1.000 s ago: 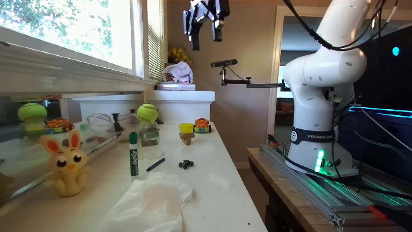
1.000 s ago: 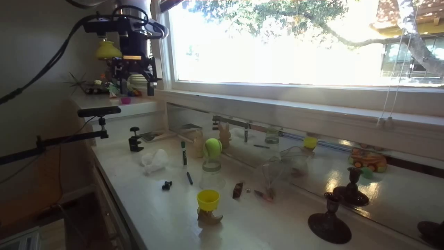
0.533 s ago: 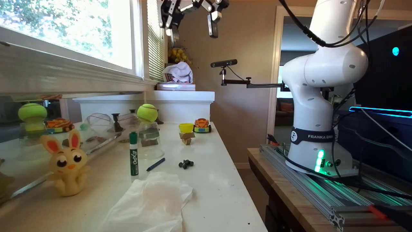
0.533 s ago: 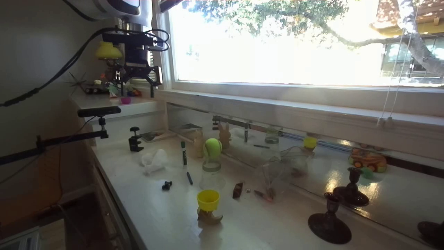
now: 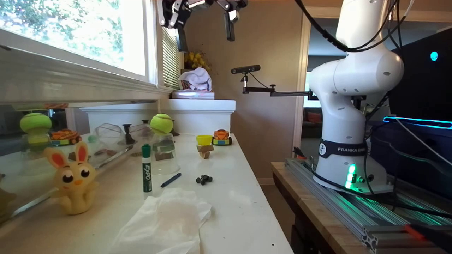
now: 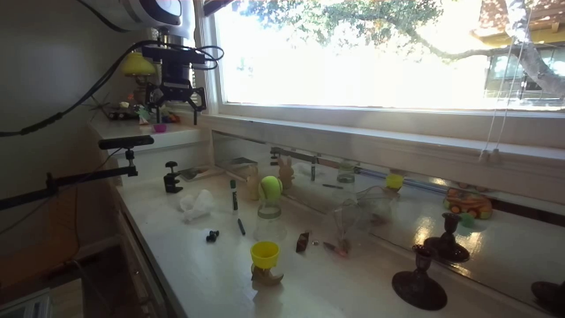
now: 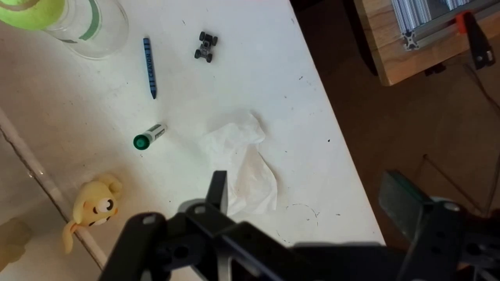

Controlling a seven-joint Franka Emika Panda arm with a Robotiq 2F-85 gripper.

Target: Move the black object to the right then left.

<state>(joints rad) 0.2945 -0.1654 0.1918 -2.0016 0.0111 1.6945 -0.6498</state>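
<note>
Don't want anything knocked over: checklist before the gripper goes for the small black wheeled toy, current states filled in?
1. Gripper open, nothing held: ok.
2. Black wheeled toy uncovered in the wrist view: ok.
3. Jaws lined up over the toy: not ok; in the wrist view it shows near the top, outside the gap between them.
4. Blue crayon apart from the toy: ok.
5. Tennis ball secure: cannot tell; it perches on the clear container, so a bump might send it rolling.
6. Whose right and left to use: cannot tell from the pictures.
</note>
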